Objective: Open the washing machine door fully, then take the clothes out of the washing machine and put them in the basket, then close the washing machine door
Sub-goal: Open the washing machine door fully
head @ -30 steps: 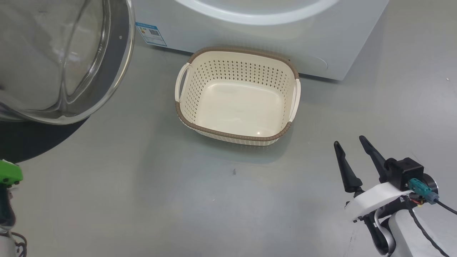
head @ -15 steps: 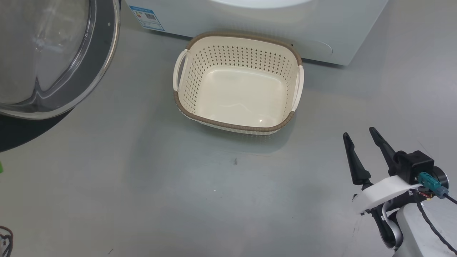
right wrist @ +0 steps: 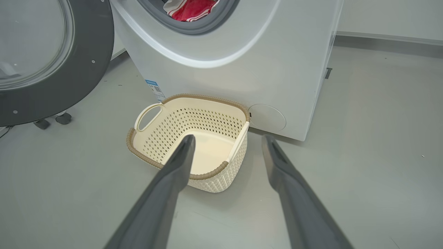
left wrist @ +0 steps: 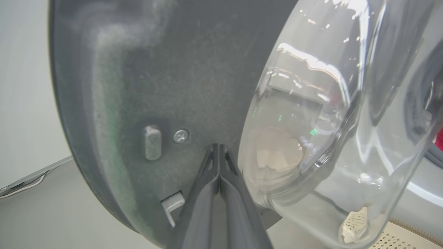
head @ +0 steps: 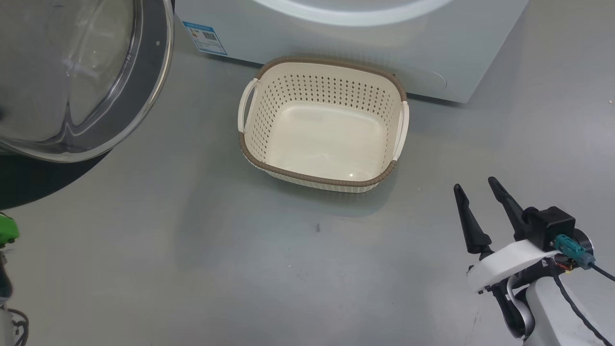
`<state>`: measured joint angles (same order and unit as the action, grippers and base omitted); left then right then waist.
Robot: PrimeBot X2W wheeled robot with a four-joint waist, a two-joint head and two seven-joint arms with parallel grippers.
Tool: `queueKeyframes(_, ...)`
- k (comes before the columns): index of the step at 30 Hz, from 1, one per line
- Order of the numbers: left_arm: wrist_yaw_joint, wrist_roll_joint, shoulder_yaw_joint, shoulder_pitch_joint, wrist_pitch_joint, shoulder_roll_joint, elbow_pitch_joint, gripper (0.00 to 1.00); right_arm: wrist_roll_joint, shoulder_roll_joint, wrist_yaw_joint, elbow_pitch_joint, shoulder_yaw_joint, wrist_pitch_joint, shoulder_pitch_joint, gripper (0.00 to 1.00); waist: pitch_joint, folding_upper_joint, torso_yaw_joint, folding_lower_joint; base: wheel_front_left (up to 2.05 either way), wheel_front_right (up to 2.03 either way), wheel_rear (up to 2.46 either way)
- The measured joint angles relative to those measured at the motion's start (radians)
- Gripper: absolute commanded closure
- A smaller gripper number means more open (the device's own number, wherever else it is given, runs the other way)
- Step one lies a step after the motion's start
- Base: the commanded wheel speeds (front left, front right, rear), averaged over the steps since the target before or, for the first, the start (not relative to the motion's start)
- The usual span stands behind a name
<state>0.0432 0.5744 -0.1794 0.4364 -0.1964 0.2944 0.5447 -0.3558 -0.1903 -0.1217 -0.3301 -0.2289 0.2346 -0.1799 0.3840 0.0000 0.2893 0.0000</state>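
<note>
The washing machine door [head: 72, 72] stands swung open at the upper left, its clear glass bowl bulging toward me. My left gripper [left wrist: 218, 148] is shut with nothing in it, and its tips rest at the door's black inner rim [left wrist: 138, 86], beside a screw and the glass bowl [left wrist: 328, 103]. The cream basket [head: 317, 181] sits empty on the floor, against the front of the white washing machine [head: 384, 53]. Red clothes [right wrist: 192, 8] with white stripes lie in the drum opening. My right gripper [head: 474, 184] hangs open above the floor, right of the basket [right wrist: 207, 98].
Grey floor spreads around the basket and to the washer's right. A blue label [head: 204, 37] marks the washer's lower left corner. Two small dark feet [right wrist: 55, 119] stand on the floor below the open door [right wrist: 86, 69]. A green part of my left arm [head: 7, 230] shows at the left edge.
The head view dipped and came back, so the whole picture shifted. Basket, door and right gripper show no clear move of their own. Both grippers keep their states.
</note>
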Motion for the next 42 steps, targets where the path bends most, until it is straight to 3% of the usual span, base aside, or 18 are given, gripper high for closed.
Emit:
queueKeyframes(20,-0.057,-0.071,0.110,-0.035,-0.025,-0.034,0.002,1.00,-0.025,0.067,0.000,-0.048,-0.016,0.009,0.000,0.00,-0.129,0.0000,-0.031,0.0000,0.00,0.00,0.00)
queueKeyframes(30,-0.102,-0.075,0.163,-0.086,-0.034,-0.088,-0.047,1.00,-0.058,0.089,0.000,-0.061,-0.001,0.010,0.001,0.00,-0.196,0.0000,-0.084,0.0000,0.00,0.00,0.00)
queueKeyframes(42,-0.111,-0.106,0.196,-0.178,-0.043,-0.096,-0.109,1.00,-0.060,0.099,0.000,-0.030,0.027,0.013,0.007,0.00,-0.271,0.0000,-0.167,0.0000,0.00,0.00,0.00)
